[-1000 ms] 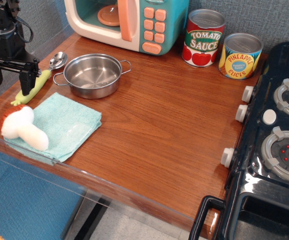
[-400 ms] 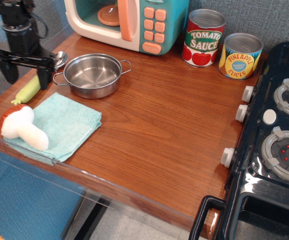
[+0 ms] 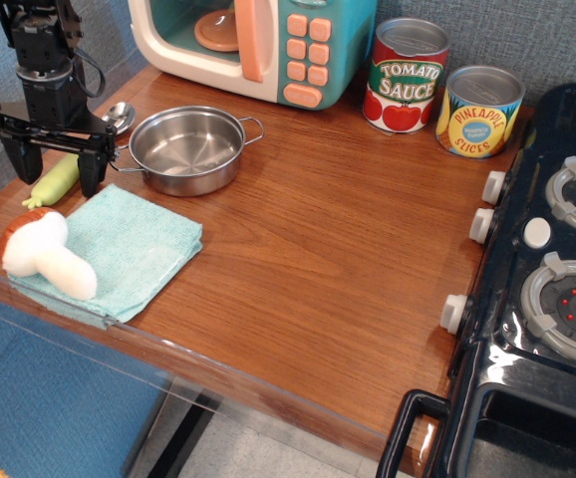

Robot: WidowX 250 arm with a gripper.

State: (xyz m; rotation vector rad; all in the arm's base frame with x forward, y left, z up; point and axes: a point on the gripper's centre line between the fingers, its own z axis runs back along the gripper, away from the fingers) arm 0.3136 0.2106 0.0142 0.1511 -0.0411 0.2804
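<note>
My black gripper [image 3: 55, 171] hangs open at the far left of the wooden table [image 3: 328, 239], its two fingers straddling a yellow-green toy vegetable. A spoon's metal bowl [image 3: 121, 116] peeks out behind the arm. Just right of the gripper sits a steel pot [image 3: 186, 148] with two small handles. In front lies a teal cloth [image 3: 124, 246] with a plush mushroom [image 3: 39, 255] resting on its left edge.
A toy microwave [image 3: 258, 40] stands at the back with its door shut. A tomato sauce can [image 3: 406, 75] and a pineapple slices can [image 3: 478, 111] stand to its right. A black toy stove [image 3: 552, 289] fills the right side. The table's front edge has a clear guard.
The gripper has shifted right over the toy vegetable. The spoon now lies more hidden behind the fingers.
</note>
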